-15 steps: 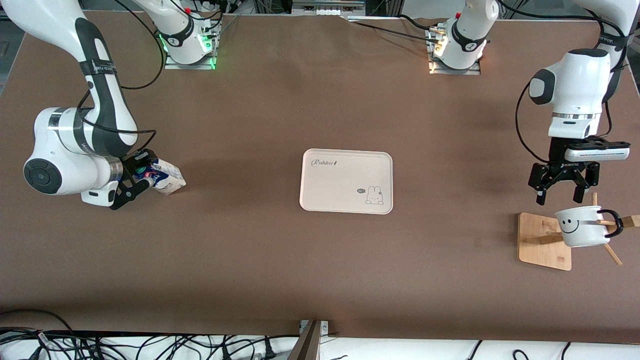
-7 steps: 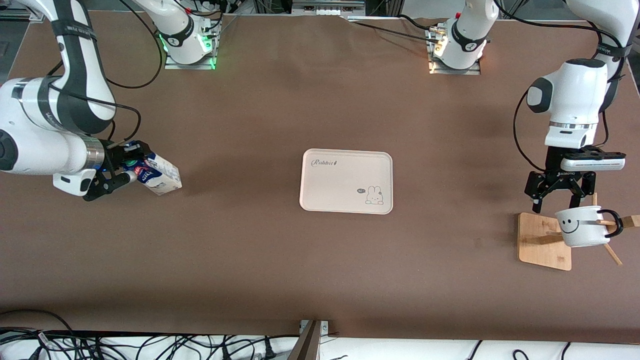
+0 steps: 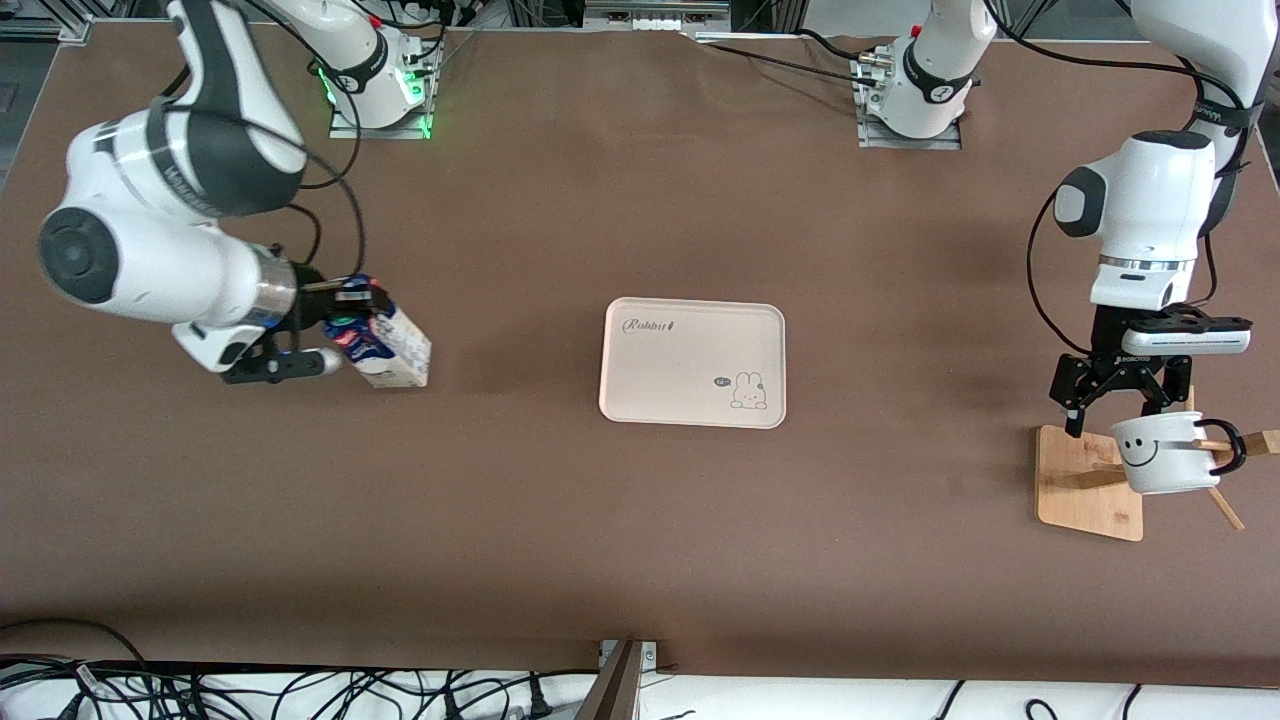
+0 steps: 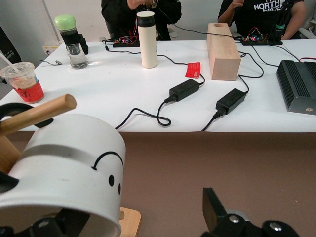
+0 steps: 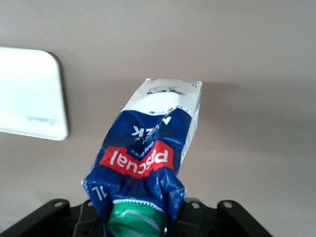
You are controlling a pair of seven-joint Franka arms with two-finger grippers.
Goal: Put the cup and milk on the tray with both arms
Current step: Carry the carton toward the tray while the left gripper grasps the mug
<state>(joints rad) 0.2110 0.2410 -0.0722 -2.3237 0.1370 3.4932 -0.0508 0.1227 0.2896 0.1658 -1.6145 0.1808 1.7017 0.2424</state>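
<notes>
- Right gripper [image 3: 335,345]: clamped on the gable top of the milk [image 3: 388,345], over bare table toward the right arm's end, well apart from the tray [image 3: 692,362].
- Milk: held tilted, green cap end at the gripper, base pointing toward the tray. In the right wrist view the milk [image 5: 148,163] shows its red print and green cap between the gripper's black body, with a corner of the tray [image 5: 29,98] in sight.
- Left gripper [image 3: 1125,395]: fingers spread wide, straddling the rim of the cup [image 3: 1165,452]; no firm grip can be seen.
- Cup: hangs on a peg of the wooden rack [image 3: 1085,485], toward the left arm's end, well apart from the tray. In the left wrist view the cup [image 4: 69,173] fills the near field, with a wooden peg [image 4: 37,113] above it.
- Tray: lies flat at mid-table, between both grippers, with nothing on it.
</notes>
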